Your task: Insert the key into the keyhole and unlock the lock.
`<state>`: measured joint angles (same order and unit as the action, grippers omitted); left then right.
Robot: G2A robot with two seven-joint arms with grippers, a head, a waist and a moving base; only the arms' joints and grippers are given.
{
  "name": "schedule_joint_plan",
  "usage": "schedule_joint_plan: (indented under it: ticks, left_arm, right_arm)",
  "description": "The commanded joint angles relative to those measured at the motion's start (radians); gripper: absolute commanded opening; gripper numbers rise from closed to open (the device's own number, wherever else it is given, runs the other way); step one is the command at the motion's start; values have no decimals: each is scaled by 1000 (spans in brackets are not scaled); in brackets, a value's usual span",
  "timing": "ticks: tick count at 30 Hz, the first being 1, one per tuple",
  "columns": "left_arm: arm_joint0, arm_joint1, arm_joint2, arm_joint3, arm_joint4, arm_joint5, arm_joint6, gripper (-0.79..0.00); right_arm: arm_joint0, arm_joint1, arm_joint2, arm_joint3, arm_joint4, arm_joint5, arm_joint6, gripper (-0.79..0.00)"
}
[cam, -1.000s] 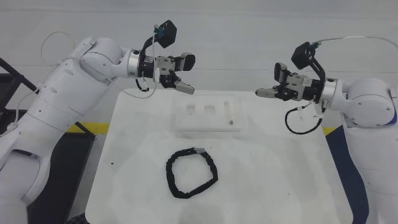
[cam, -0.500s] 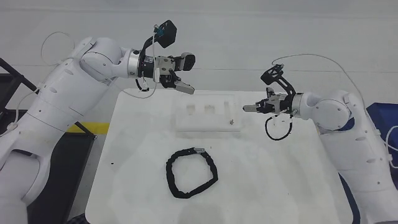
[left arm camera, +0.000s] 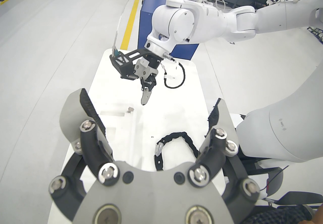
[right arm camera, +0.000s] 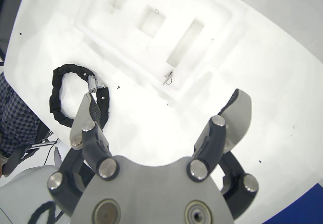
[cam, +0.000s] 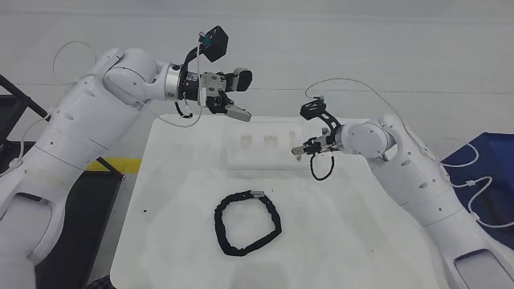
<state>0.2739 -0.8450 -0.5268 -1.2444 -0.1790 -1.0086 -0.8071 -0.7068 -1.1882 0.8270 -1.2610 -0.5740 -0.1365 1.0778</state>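
A small silver key (cam: pixel 299 158) lies on the white foam tray (cam: pixel 241 161), by its right end; the right wrist view shows the key (right arm camera: pixel 167 79) beside the longest recess. My right gripper (cam: pixel 299 150) hovers just above and beside it, open and holding nothing (right arm camera: pixel 164 101). A black fabric-covered chain lock (cam: pixel 247 221) lies looped on the table nearer the front, its silver cylinder (right arm camera: pixel 92 84) at the top of the loop. My left gripper (cam: pixel 243 96) is open and holds nothing, raised above the table's back left corner.
The foam tray (right arm camera: pixel 222 15) has three rectangular recesses. White table (cam: pixel 361 233) has bare surface to the right of the chain and along the front. A blue cabinet (left arm camera: pixel 161 15) stands off the table behind the right arm.
The right arm has swung in from beyond the table's right edge to the foam tray's right end, just over the key. The left arm has not moved.
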Motion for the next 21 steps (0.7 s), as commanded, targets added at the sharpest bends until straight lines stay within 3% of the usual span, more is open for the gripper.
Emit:
schedule_joint_plan:
  ticks: [1,15,21]
  left_arm:
    - [0,0,0,0,0,0,0,0]
    - [0,0,0,0,0,0,0,0]
    - [0,0,0,0,0,0,0,0]
  right_arm:
    - [14,-14,-34,36,3,18,2,0]
    - [82,-95,-146,219,99,99,3,0]
    - [101,-122,-162,283,154,86,-13,0]
